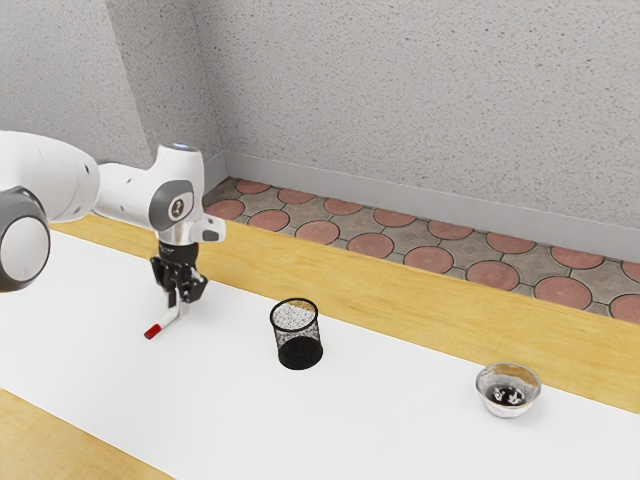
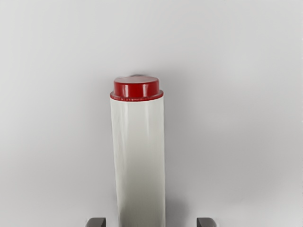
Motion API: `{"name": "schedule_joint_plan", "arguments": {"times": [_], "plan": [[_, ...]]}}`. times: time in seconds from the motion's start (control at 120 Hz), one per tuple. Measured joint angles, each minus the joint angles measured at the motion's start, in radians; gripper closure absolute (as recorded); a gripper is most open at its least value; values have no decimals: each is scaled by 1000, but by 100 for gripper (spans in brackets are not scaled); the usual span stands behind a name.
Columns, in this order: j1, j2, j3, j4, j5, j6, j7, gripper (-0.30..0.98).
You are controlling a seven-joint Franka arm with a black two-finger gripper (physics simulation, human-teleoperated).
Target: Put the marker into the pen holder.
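Near the exterior view's left, over the white cover [image 1: 230, 400] on the wooden table [image 1: 390, 335], my gripper [image 1: 177, 303] points down at the marker [image 1: 169, 315]. I have my fingers [image 2: 97, 222] parted, one on each side of the white barrel, and in the wrist view a strip of the cover shows between each fingertip and the marker, so I am not grasping it. The marker's red end [image 2: 137, 88] reaches out from under my hand toward the exterior view's lower left, facing away from the pen holder [image 1: 280, 337]. Whether the marker lies quite flat or is slightly tilted, I cannot tell.

The pen holder, a black mesh cup with a dark base, stands upright on the cover, to the exterior view's right of my gripper and apart from it. The marker is outside it. Farther toward the exterior view's right, well apart from the pen holder, sits a clear bowl [image 1: 485, 389] with something dark in it. Beyond the table are a floor of round reddish tiles [image 1: 371, 246] and a speckled grey wall [image 1: 420, 100].
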Motion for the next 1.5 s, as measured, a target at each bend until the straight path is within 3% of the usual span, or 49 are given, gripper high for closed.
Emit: {"name": "schedule_joint_plan", "arguments": {"times": [0.425, 0.608, 0.708, 0.833, 0.992, 1.258, 1.5], "plan": [[0, -4, -1, -4, -22, 11, 22, 76], [-27, -116, -29, -23, -9, 48, -2, 79], [-82, -264, -36, -128, -1, 134, -15, 79], [-123, -475, -96, -387, 17, 362, -39, 79], [-141, -621, -194, -548, 26, 624, -84, 79], [-122, -697, -302, -670, 15, 843, -195, 79], [-108, -589, -309, -673, 11, 928, -266, 79]]}}
